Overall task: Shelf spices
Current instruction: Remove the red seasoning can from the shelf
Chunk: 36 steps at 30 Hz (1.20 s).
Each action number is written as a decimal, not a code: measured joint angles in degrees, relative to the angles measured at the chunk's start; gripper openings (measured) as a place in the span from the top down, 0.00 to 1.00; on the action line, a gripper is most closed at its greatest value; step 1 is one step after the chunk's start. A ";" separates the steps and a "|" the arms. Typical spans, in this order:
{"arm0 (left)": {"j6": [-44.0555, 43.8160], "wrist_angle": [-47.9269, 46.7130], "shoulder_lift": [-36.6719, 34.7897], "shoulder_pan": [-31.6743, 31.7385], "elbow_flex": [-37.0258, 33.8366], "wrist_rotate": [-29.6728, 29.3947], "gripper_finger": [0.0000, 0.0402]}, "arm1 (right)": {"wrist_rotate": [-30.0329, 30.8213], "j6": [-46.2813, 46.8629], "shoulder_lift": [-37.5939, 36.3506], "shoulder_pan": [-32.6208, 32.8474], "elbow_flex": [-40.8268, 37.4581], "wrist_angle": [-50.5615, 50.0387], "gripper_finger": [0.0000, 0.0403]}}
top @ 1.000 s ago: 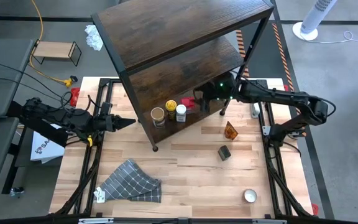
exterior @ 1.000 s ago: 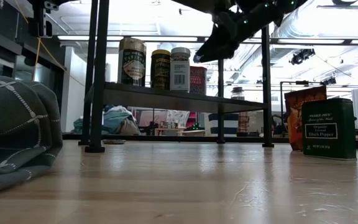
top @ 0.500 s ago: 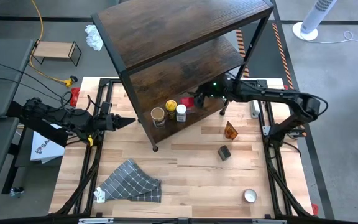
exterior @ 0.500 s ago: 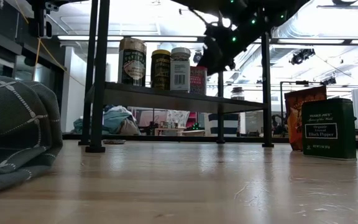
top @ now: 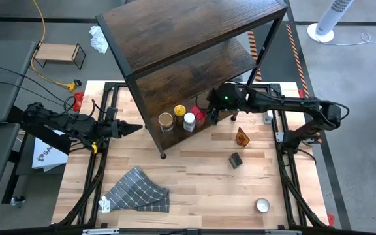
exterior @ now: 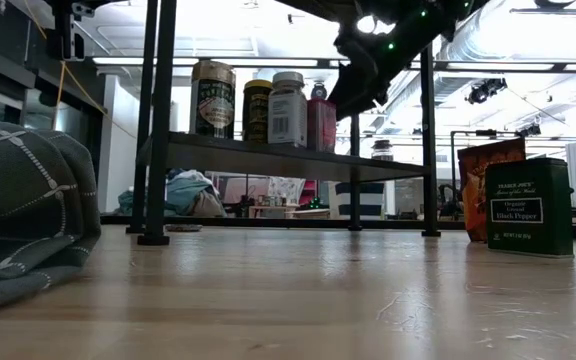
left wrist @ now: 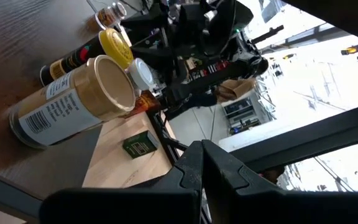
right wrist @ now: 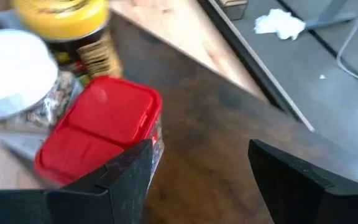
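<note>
Jaws of the right gripper [right wrist: 194,180] gape beside a red-lidded spice jar [right wrist: 101,134] on the shelf [top: 175,98].

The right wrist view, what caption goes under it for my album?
Open right gripper beside the red-lidded spice jar on the shelf, near white-lidded and yellow-lidded jars.

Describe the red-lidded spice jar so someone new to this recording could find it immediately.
Start at the tall dark wood shelf and look at its lowest board. Four spices stand in a row there; the red-lidded jar is the end one, nearest the right gripper, beside the white-lidded jar. Only its lid is flat, square and red.
</note>
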 joint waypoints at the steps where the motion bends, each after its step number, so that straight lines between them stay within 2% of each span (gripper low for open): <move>1: 0.07 -0.01 0.00 0.00 0.00 0.07 1.00 | 1.10 0.38 -0.53 0.47 -0.02 -0.34 0.35; 5: 1.59 0.02 0.00 0.00 0.00 0.12 1.00 | 5.70 2.55 -4.51 1.35 -0.02 0.31 0.35; 8: 1.89 -0.01 -0.07 0.02 0.00 0.74 1.00 | 6.07 7.23 -7.85 2.03 -0.01 1.56 0.35; 12: 2.35 -0.01 -0.07 0.00 0.00 2.15 1.00 | 8.40 13.16 -9.13 8.44 0.02 1.52 0.35; 17: 2.84 -0.04 -0.07 0.02 0.00 2.57 1.00 | 21.33 18.19 -5.24 18.41 0.02 1.17 0.35; 21: 2.75 -0.01 -0.11 0.02 0.00 3.31 1.00 | 28.74 25.72 -1.43 21.24 0.02 1.38 0.35; 27: 2.29 -0.01 -0.22 0.02 0.00 5.37 1.00 | 29.37 29.75 2.76 22.22 0.02 3.08 0.35; 31: 2.27 -0.01 -0.22 0.02 0.00 6.44 1.00 | 27.01 30.86 2.66 22.64 0.02 6.44 0.35; 36: 2.29 -0.01 -0.22 0.02 0.00 6.43 1.00 | 22.89 24.65 2.54 22.62 0.02 15.36 0.35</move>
